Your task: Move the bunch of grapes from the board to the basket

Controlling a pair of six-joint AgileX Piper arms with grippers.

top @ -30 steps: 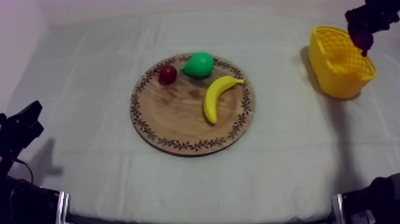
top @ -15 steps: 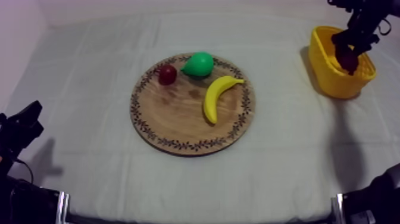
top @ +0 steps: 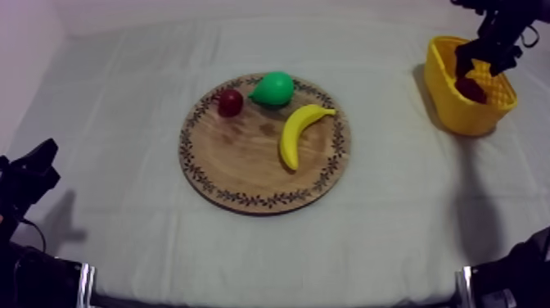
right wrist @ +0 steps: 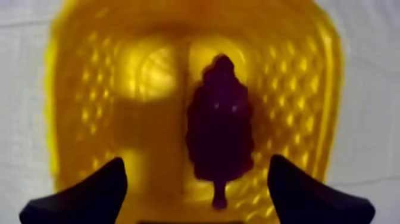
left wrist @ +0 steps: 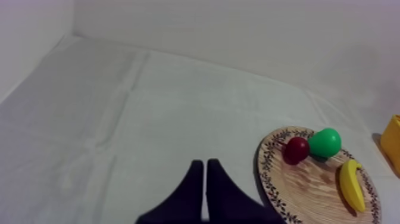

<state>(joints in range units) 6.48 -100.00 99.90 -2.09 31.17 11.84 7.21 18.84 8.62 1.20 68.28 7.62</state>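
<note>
Am hovering right end effector [right wrist: 196, 171], spread wide, empty, over yellow basket [right wrist: 77, 119], far right; bunch of grapes [right wrist: 219, 119] lying inside. Likely light, stiff, knobbly: gripping across wide middle; left end effector [left wrist: 205, 173] closed.

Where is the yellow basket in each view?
Top view: yellow basket at far right, under the right claw.
Left wrist view: its edge, beyond the wooden board.
Right wrist view: under the open right claw, bunch of grapes inside.
Shared landmark: the board, top and left wrist.

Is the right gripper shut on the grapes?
No, the right gripper is open above the grapes, which lie loose in the basket.
</note>
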